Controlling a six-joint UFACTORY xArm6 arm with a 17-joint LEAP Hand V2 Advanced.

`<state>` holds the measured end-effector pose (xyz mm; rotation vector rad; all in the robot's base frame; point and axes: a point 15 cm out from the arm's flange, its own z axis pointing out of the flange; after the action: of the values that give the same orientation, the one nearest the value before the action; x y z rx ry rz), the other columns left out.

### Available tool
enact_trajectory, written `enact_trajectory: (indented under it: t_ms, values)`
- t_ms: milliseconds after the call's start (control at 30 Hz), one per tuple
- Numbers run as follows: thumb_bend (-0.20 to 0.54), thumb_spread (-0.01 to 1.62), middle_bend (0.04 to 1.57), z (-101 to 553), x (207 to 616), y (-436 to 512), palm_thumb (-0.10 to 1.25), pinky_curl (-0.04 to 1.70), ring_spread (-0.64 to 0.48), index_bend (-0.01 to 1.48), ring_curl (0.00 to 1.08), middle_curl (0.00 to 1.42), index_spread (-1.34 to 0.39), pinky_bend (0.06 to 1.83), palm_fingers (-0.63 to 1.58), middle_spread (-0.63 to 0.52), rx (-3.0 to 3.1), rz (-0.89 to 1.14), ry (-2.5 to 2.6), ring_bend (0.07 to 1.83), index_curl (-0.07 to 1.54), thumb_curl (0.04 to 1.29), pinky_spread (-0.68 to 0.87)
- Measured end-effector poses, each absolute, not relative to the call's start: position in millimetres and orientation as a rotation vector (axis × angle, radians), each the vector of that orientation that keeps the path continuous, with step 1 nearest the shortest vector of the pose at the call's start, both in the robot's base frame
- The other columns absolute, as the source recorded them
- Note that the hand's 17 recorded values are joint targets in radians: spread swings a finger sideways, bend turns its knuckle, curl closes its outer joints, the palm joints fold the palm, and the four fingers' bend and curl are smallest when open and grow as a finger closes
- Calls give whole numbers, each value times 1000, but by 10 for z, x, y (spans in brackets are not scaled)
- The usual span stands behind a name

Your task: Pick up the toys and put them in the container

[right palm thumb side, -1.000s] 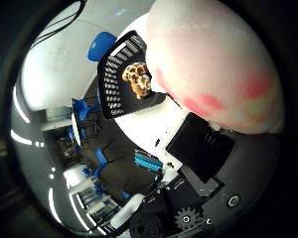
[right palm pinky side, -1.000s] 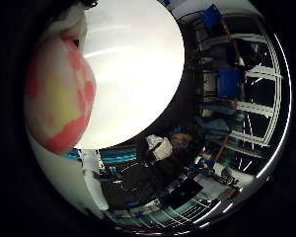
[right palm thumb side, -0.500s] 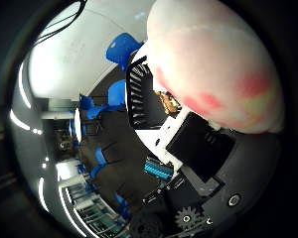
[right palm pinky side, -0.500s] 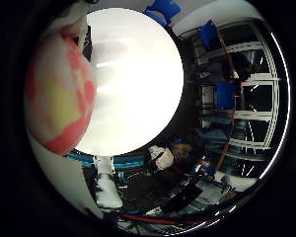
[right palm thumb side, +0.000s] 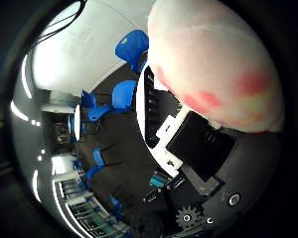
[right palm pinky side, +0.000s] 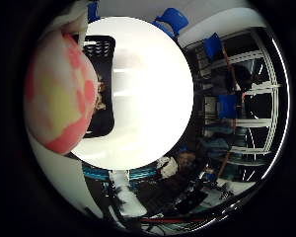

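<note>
The robot hand (right palm thumb side: pixel 198 148) keeps a soft pink-and-yellow ball toy (right palm pinky side: pixel 59 98) pressed close against its palm, fingers seemingly wrapped round it, carried above the white round bench (right palm pinky side: pixel 148 94) toward the black slatted container (right palm pinky side: pixel 99 89), which already holds a toy.

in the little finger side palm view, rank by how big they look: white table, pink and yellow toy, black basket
1. white table, fills about a quarter of the view
2. pink and yellow toy, looks large mainly because it is close to the palm
3. black basket, partly hidden behind the toy
</note>
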<state>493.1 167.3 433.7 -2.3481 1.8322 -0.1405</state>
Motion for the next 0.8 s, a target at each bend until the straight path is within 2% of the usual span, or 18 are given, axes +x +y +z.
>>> enact_trajectory:
  t_ms: [333, 467, 567, 667, 700, 733, 800]
  values:
    - [-16, 988, 1195, 4218, 5095, 1815, 1045, 1233, -265, 928, 924, 1028, -323, 1155, 1066, -221, -2329, -155, 1818, 1283, 1025, 680, -193]
    - [-33, 1017, 1184, 4234, 5083, 1824, 962, 1218, -265, 917, 912, 1020, -321, 1140, 1069, -220, -2318, -149, 1824, 1277, 1022, 659, -200]
    - [-34, 1109, 1087, 4260, 5057, 1858, 820, 1024, -248, 743, 792, 925, -330, 1007, 1144, -213, -2302, -116, 1819, 1243, 946, 572, -300]
    - [-34, 1149, 965, 4267, 5028, 1872, 718, 872, -255, 446, 684, 827, -353, 946, 1000, -224, -2297, -76, 1810, 1174, 873, 505, -458]
    - [-32, 1164, 871, 4265, 5016, 1881, 679, 829, -267, 284, 650, 787, -367, 966, 858, -232, -2295, -62, 1809, 1143, 831, 476, -509]
    - [-28, 1174, 783, 4262, 5004, 1887, 662, 822, -264, 201, 631, 758, -384, 984, 706, -240, -2299, -49, 1803, 1105, 798, 457, -503]
    - [-29, 1175, 648, 4242, 4960, 1890, 629, 834, -213, 212, 591, 700, -422, 906, 379, -218, -2323, -28, 1790, 985, 754, 427, -372]
